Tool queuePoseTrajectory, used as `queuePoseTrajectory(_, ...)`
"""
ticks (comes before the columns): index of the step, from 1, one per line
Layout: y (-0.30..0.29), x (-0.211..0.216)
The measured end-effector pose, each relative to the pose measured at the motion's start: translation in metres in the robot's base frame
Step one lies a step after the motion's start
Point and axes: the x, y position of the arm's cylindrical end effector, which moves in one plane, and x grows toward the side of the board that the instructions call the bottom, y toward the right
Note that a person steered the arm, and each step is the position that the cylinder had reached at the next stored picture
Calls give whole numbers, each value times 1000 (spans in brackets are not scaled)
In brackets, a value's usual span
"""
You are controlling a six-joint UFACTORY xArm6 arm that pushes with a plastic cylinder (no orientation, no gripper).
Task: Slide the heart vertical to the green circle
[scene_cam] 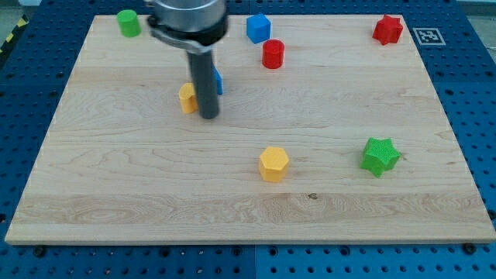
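A green circle block [129,22] stands near the board's top left corner. A yellow block [187,98], partly hidden by the rod so its shape is unclear, sits left of centre. My tip [209,116] rests on the board right beside that yellow block, touching its right side. A blue block [218,82] peeks out just behind the rod on its right, mostly hidden.
A blue cube [258,29] and a red cylinder [273,54] stand at top centre. A red star [387,29] is at top right, a green star [380,156] at right, a yellow hexagon [273,164] at lower centre. The wooden board [116,194] lies on a blue pegboard table.
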Motion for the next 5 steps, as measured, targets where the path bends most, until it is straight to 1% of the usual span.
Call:
queuePoseTrajectory(1,61,-9)
queuePoseTrajectory(2,16,-17)
queuePoseTrajectory(3,-41,-15)
queuePoseTrajectory(4,-44,-15)
queuePoseTrajectory(5,-2,-25)
